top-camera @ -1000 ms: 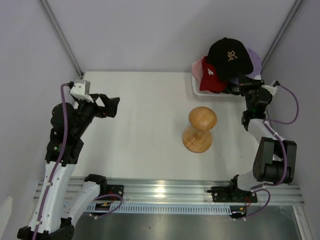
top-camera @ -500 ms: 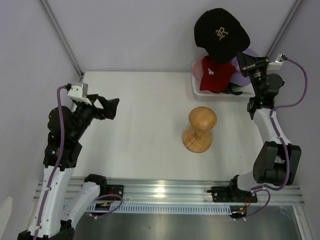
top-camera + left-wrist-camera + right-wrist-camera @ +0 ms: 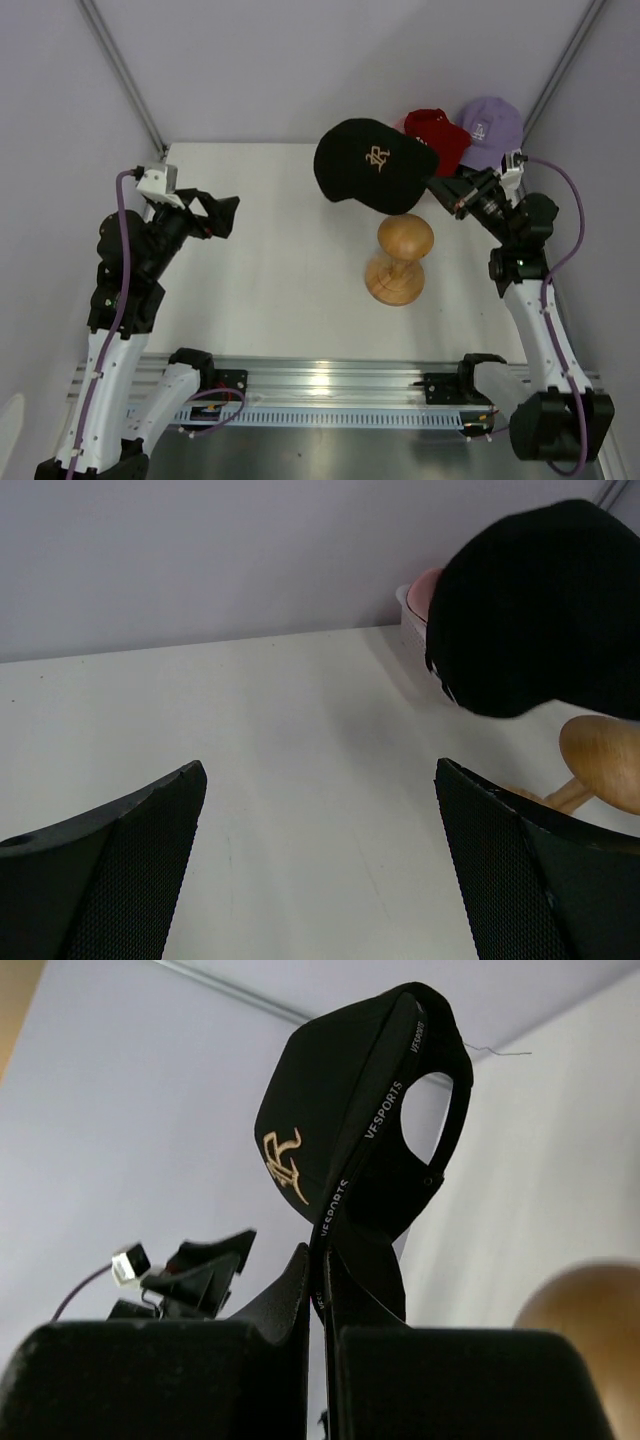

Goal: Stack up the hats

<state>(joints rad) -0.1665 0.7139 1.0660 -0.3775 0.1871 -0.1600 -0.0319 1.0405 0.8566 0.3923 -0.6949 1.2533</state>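
Note:
The black hat (image 3: 374, 164) with a gold logo hangs in the air just behind and above the wooden stand (image 3: 400, 258). My right gripper (image 3: 440, 188) is shut on its rim, and the right wrist view shows the fingers pinching the band of the black hat (image 3: 350, 1130). A red hat (image 3: 441, 134) and a lavender hat (image 3: 492, 128) lie at the back right. The left wrist view shows the edge of a pink hat (image 3: 430, 585) behind the black hat (image 3: 540, 610). My left gripper (image 3: 216, 214) hovers open at the left, holding nothing, and its view shows the gripper (image 3: 320, 770) over bare table.
The white basket's rim (image 3: 405, 602) shows at the back right, under the hats. The wooden stand (image 3: 600, 768) stands right of the table's centre. Grey walls close the back and sides. The right wrist view shows the left arm (image 3: 190, 1270) and the stand's top (image 3: 580, 1310).
My right arm has lifted the black hat off the basket pile and swung it left and up, behind and above the wooden stand. The red and lavender hats are now uncovered. The left arm has not moved.

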